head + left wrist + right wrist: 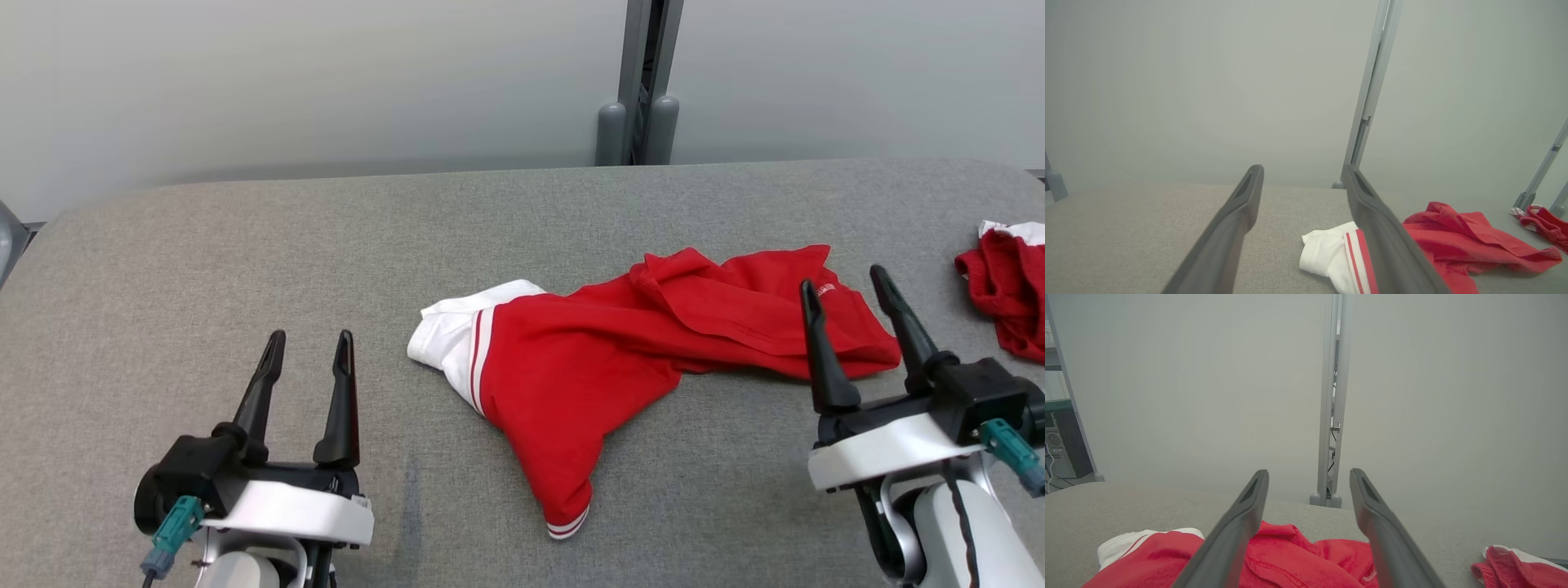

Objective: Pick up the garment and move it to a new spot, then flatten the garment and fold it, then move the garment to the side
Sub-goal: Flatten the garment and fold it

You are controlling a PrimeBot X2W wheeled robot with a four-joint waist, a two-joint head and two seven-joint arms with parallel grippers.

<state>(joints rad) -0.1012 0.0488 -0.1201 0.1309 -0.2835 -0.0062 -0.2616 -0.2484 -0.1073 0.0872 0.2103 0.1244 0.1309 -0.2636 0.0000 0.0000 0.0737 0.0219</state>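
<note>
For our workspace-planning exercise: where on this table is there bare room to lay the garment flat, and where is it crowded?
Bare: the table's left half, between the left gripper, the far edge and the red and white garment; the strip behind it. Crowded: the right side, where the right gripper sits beside the garment's end and a second red garment.

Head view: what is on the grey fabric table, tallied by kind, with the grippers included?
Garments: 2, a crumpled red-and-white cloth garment in the middle, a bunched red-and-white cloth garment at the right edge
Grippers: 2, left gripper, right gripper, dark fingers open, holding nothing
Total: 4
</note>
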